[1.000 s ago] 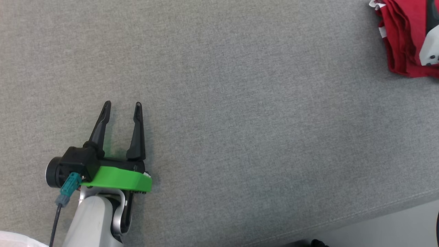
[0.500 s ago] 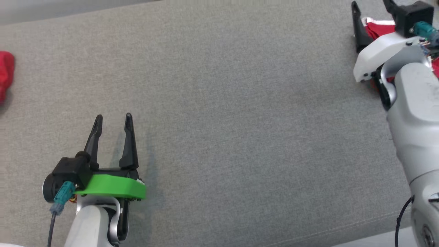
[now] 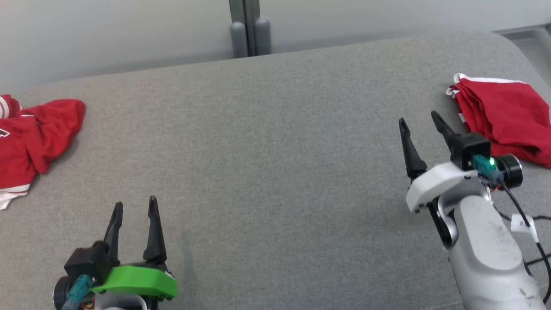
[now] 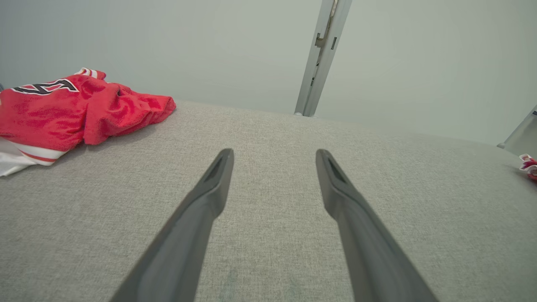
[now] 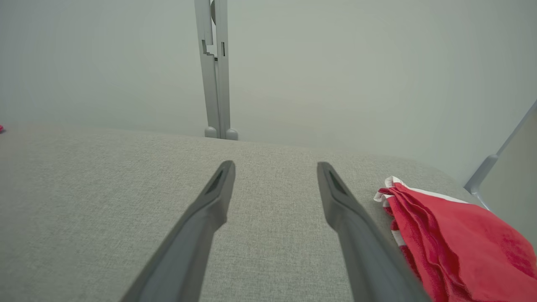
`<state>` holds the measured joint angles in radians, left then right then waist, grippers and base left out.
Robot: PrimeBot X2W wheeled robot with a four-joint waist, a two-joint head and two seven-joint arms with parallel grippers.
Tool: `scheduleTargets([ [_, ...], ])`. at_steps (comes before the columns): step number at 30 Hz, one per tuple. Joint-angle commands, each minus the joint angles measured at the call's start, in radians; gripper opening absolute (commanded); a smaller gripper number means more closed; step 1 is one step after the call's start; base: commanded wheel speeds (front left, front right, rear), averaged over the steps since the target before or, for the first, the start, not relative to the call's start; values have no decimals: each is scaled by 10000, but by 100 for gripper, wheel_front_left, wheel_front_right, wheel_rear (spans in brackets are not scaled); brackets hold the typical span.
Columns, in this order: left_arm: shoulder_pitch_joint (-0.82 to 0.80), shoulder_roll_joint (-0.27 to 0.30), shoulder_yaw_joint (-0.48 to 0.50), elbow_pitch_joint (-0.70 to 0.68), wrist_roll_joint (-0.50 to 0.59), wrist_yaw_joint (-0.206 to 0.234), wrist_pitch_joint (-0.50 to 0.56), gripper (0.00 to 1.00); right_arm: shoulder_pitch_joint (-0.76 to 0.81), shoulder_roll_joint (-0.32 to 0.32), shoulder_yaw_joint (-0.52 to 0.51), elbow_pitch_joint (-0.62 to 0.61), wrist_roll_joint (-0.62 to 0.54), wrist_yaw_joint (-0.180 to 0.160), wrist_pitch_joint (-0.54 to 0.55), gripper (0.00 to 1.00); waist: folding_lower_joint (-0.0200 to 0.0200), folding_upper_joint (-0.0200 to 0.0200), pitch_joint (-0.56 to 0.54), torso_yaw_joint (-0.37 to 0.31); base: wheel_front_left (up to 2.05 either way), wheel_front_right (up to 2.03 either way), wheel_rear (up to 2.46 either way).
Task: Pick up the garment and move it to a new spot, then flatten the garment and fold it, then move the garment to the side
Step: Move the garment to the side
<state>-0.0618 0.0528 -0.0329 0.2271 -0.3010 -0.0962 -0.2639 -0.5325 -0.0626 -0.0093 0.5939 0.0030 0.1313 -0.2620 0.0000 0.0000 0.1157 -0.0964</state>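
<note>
A crumpled red garment (image 3: 32, 137) with white trim and dark lettering lies at the far left of the grey cushioned surface (image 3: 275, 163); the left wrist view has this garment (image 4: 75, 109) at its upper left. A second red garment (image 3: 503, 118), folded, lies at the far right. It shows again, as the folded garment (image 5: 453, 235), in the right wrist view. My left gripper (image 3: 134, 203) stands open at the lower left, empty, over bare fabric, its fingers (image 4: 209, 197) spread. My right gripper (image 3: 417, 118) is open and empty just left of the folded garment, apart from it.
A pale wall runs behind the surface's far edge, with a grey post (image 3: 245, 30) at the middle. A metal frame bar (image 3: 538, 32) stands at the far right corner. A black cable with a white tag (image 3: 525, 224) hangs by my right forearm.
The head camera has tilted up, bringing the far edge, wall and left garment into view. My right gripper, over the folded garment before, has drawn back off it to its left.
</note>
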Motion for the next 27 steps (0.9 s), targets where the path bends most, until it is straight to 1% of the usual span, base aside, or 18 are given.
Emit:
scheduleTargets([
  [1, 294, -3, 50, -13, 8, -10, -5, 100, 539, 13, -55, -364, -110, -11, -41, 100, 0, 0, -573, 317, 0, 0, 0],
  [4, 661, -16, 31, -16, -38, -23, -7, 100, 1530, 88, -161, -940, -101, -11, -40, 100, 0, 0, -756, 373, 0, 0, 0],
  [8, 1064, -18, -127, -67, -221, 66, -5, 100, 2688, 108, 52, -1696, 524, -11, -42, 100, 0, 0, -921, 421, 0, 0, 0],
  [14, 1404, -18, -461, -95, -461, 191, -6, 100, 3828, 106, 380, -2302, 1105, -11, -41, 100, 0, 0, -1092, 430, 0, 0, 0],
  [20, 1501, -14, -669, -109, -559, 273, -6, 100, 4307, 106, 607, -2621, 1395, -11, -41, 100, 0, 0, -1152, 413, 0, 0, 0],
  [27, 1501, -13, -734, -99, -620, 318, -6, 100, 4350, 109, 697, -2722, 1415, -11, -41, 100, 0, 0, -1154, 414, 0, 0, 0],
])
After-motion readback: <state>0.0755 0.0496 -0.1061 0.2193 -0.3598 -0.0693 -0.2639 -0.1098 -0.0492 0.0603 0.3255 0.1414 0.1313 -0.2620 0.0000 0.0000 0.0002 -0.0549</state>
